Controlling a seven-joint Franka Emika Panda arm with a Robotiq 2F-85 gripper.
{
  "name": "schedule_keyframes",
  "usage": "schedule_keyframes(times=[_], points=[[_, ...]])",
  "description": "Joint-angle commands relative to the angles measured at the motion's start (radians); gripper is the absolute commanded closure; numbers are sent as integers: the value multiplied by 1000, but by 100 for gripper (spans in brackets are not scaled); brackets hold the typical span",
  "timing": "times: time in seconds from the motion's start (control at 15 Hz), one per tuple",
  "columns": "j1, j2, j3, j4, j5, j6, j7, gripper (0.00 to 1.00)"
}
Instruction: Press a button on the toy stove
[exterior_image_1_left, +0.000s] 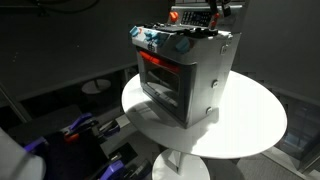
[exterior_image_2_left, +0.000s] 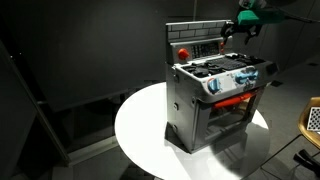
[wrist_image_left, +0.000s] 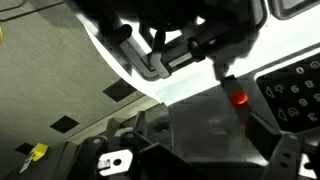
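The toy stove (exterior_image_1_left: 185, 75) stands on a round white table (exterior_image_1_left: 255, 125). It is silver-grey with a red-lit oven window, a row of knobs along its front top and a grey back panel (exterior_image_2_left: 195, 45). It shows in both exterior views (exterior_image_2_left: 215, 95). My gripper (exterior_image_2_left: 244, 32) hangs above and just behind the stove's top, next to the back panel, and touches nothing. Its fingers look spread and empty. In the wrist view a lit red button (wrist_image_left: 240, 98) sits on a grey stove face, between the dark fingers (wrist_image_left: 205, 150).
The table's edge (exterior_image_2_left: 130, 140) drops to a dark floor. A dark curtain fills the background. Blue and purple clutter (exterior_image_1_left: 80, 130) lies on the floor beside the table. A chair (exterior_image_2_left: 312, 120) stands at the frame edge.
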Motion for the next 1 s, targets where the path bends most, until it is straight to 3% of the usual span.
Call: schedule_keyframes(times=[0.0, 0.93], points=[[1, 12, -7, 9, -6, 12, 15, 0], [0, 41, -22, 14, 22, 65, -16, 0]])
